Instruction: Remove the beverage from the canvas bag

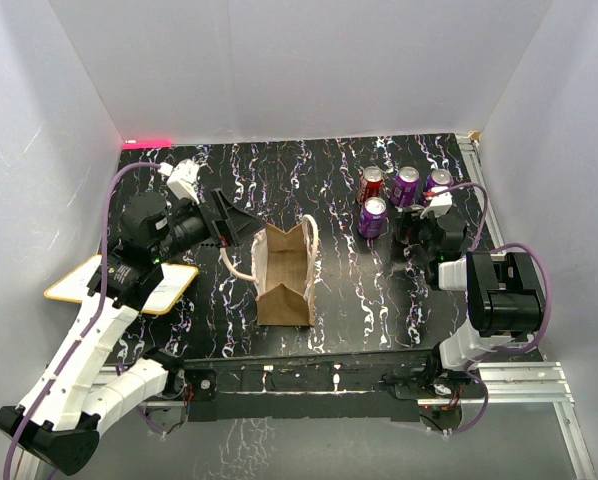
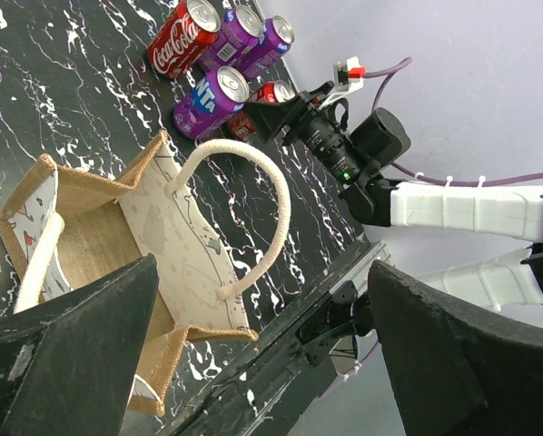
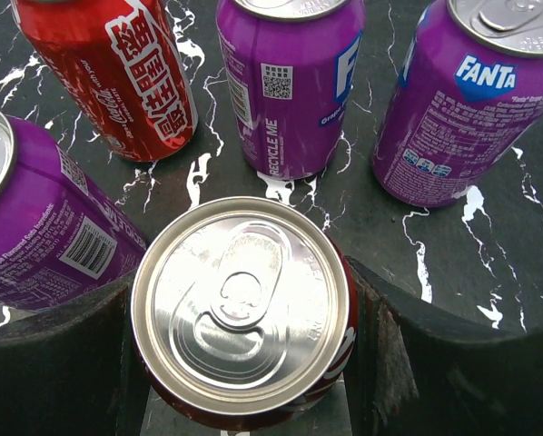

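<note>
Your right gripper (image 3: 244, 304) pinches a red can (image 3: 235, 272), just near of the four other cans (image 1: 406, 185) at the far right. Your left gripper (image 1: 237, 228) hangs spread at the left side of the canvas bag (image 1: 284, 280), which stands open mid-table.

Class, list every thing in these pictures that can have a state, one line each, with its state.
canvas bag: upright, mouth open, no can visible inside.
left tool: open, holding nothing.
right tool: shut on the gripped red can.
gripped red can: upright, unopened.
free red can: upright.
three purple cans: upright.
white board: lying flat.
</note>
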